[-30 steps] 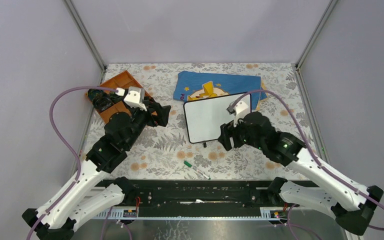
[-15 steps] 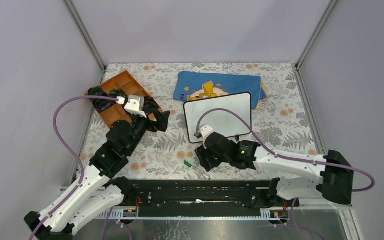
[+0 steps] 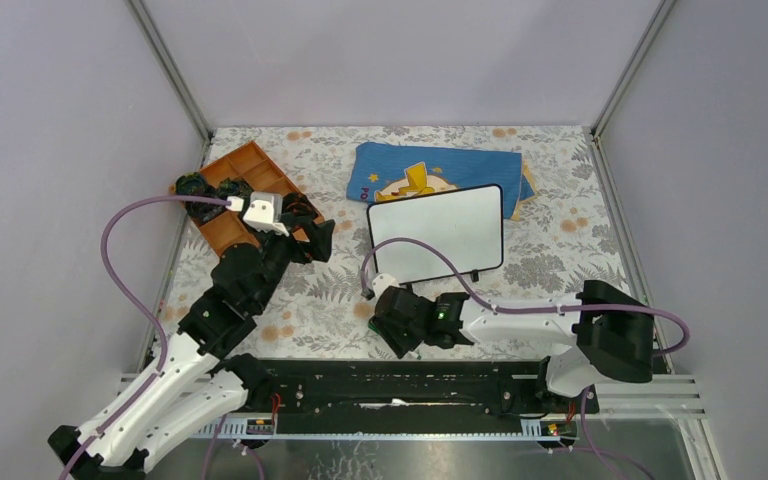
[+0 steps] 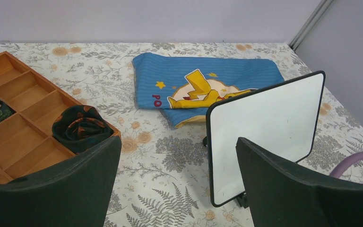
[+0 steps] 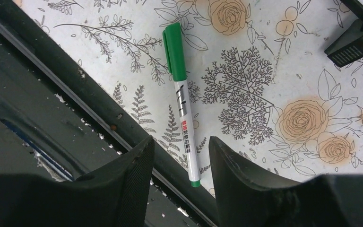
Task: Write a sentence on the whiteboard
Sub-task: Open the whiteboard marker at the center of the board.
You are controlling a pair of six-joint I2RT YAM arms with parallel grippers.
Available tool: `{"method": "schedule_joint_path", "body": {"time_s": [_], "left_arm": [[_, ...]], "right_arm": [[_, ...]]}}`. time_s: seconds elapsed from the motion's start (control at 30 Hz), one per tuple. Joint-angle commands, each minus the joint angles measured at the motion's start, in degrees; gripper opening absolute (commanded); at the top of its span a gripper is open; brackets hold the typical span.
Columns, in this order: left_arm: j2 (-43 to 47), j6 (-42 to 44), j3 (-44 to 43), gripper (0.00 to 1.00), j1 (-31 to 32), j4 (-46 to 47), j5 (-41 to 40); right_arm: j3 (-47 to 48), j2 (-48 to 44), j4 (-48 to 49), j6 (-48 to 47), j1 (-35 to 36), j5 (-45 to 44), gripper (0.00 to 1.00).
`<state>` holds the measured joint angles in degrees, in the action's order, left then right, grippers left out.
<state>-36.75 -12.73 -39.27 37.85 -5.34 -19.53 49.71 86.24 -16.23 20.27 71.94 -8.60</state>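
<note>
The whiteboard (image 3: pixel 435 232) stands propped on its little black feet mid-table, and its face (image 4: pixel 269 125) is bare white; no sentence is in view on it. A white marker with a green cap (image 5: pixel 182 109) lies flat on the floral tablecloth by the table's front edge. My right gripper (image 5: pixel 179 146) hovers low over it, open, with the marker's tail end between the two fingers and neither finger touching it. In the top view that gripper (image 3: pixel 400 335) covers the marker. My left gripper (image 4: pixel 177 142) is wide open and holds nothing, left of the board (image 3: pixel 320 240).
An orange compartment tray (image 3: pixel 245 185) holding dark rolled cloths sits at the back left. A blue cloth with a yellow cartoon figure (image 3: pixel 430 172) lies behind the board. The black front rail (image 5: pixel 75 94) runs just beside the marker. One board foot (image 5: pixel 354 40) is close by.
My right arm swung from the whiteboard's front down to the front edge over the marker, its jaws narrowing. The left arm drew back slightly and stayed open.
</note>
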Motion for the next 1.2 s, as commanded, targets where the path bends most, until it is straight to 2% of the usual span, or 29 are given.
{"method": "schedule_joint_path", "body": {"time_s": [0.0,0.5,1.17], "left_arm": [[0.7,-0.1,0.6,0.99,0.1,3.0,-1.0],[0.5,0.0,0.6,0.99,0.1,2.9,-0.2],[0.1,-0.1,0.6,0.99,0.1,2.7,0.2]], "right_arm": [[2.6,1.9,2.2,1.7,0.5,-1.6,0.52],[2.1,6.0,2.6,2.9,0.7,-1.6,0.45],[-1.2,6.6,3.2,5.2,0.7,-2.2,0.35]]}}
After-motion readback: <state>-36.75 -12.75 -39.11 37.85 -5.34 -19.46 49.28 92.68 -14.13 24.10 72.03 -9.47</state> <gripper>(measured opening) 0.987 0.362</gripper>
